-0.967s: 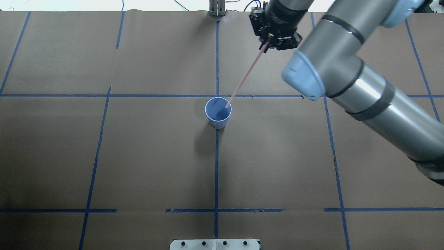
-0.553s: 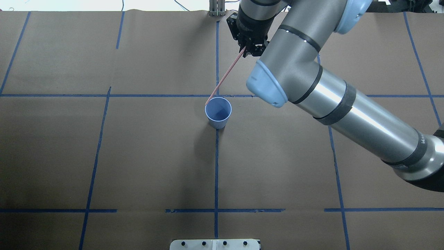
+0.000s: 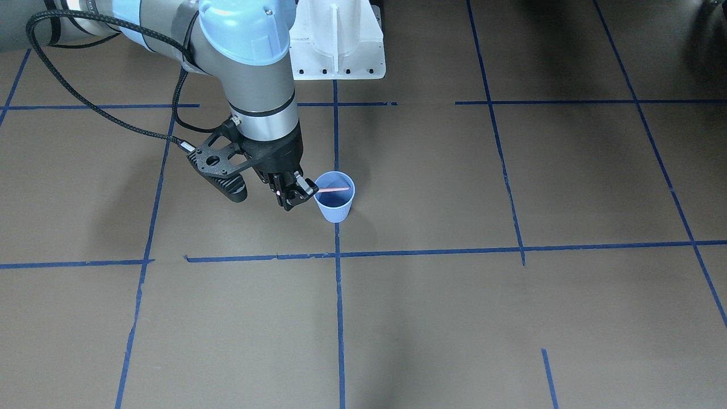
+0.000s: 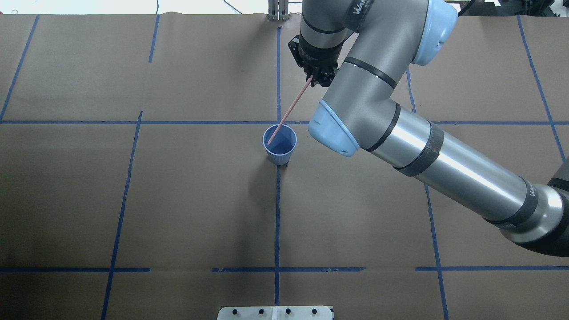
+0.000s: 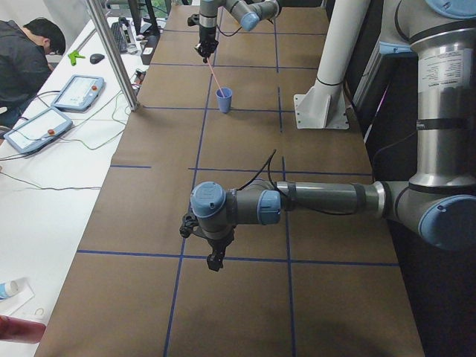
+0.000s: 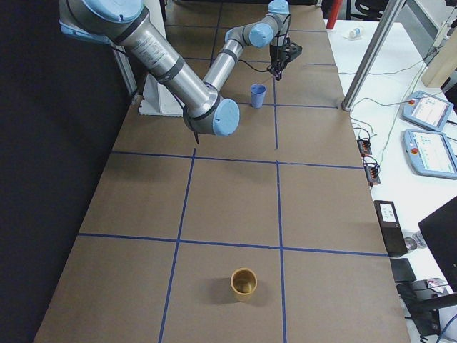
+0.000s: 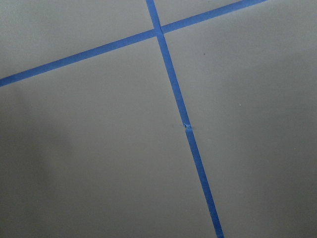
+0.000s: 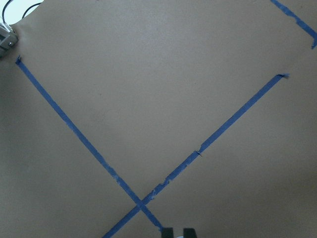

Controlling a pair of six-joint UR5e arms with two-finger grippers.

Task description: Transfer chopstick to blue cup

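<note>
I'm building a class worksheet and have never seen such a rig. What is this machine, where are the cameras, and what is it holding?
It is a robot with two jointed arms at a paper-covered table marked with blue tape. Two cameras look down from opposite sides, two look along the table from its ends, and two sit on the wrists, showing mostly paper. The right gripper is shut on a pink chopstick, slanted down to the mouth of a blue cup. The left gripper hangs over bare paper elsewhere. A tan cup stands far off.
</note>
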